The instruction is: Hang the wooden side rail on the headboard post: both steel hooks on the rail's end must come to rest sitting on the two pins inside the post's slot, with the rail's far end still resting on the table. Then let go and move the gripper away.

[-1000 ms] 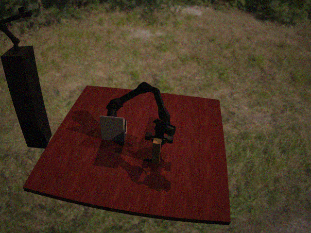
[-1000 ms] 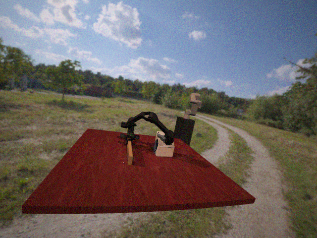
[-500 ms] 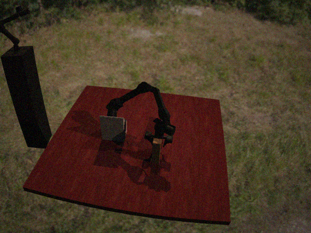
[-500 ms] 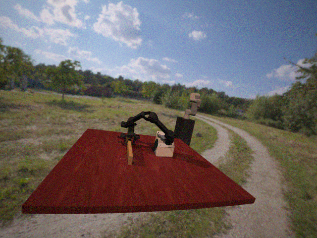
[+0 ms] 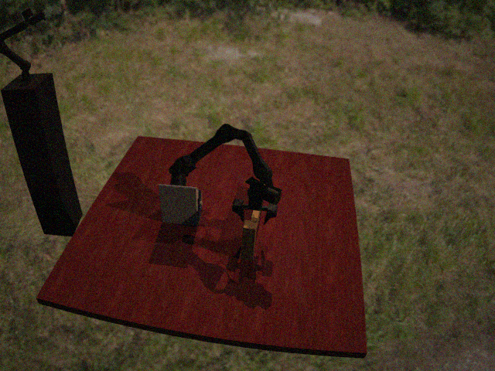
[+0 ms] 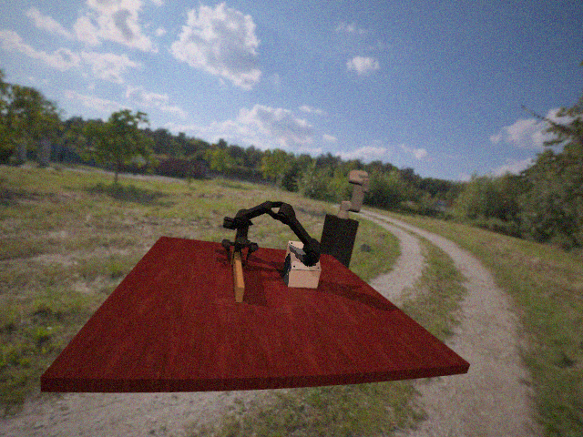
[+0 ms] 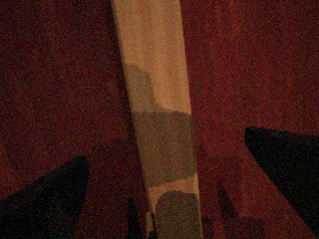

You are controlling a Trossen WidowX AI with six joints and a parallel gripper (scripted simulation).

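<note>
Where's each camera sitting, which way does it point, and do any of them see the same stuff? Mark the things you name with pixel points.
Top: high above the table (image 5: pixel 312 279) (image 6: pixel 282 339) (image 7: pixel 269 75), angled down; shows the arm (image 5: pixel 250 149) (image 6: pixel 294 224) and open hand (image 5: pixel 254 220) (image 6: pixel 239 262) (image 7: pixel 166 148).
Exterior: beyond the table's edge, looking across it toward the trees; shows arm and hand.
Wrist: apparently mounted by the hand, looking down at the rail (image 5: pixel 248 243) (image 6: pixel 239 282) (image 7: pixel 155 40); shows only the hand's fingertips, either side.
Shared: top and exterior both show block (image 5: pixel 178 203) (image 6: pixel 303 277) and rail, from roughly opposite sides.

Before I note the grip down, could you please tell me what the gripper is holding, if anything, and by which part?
Nothing is held: the gripper is open, its fingers apart on either side of the wooden rail.
</note>
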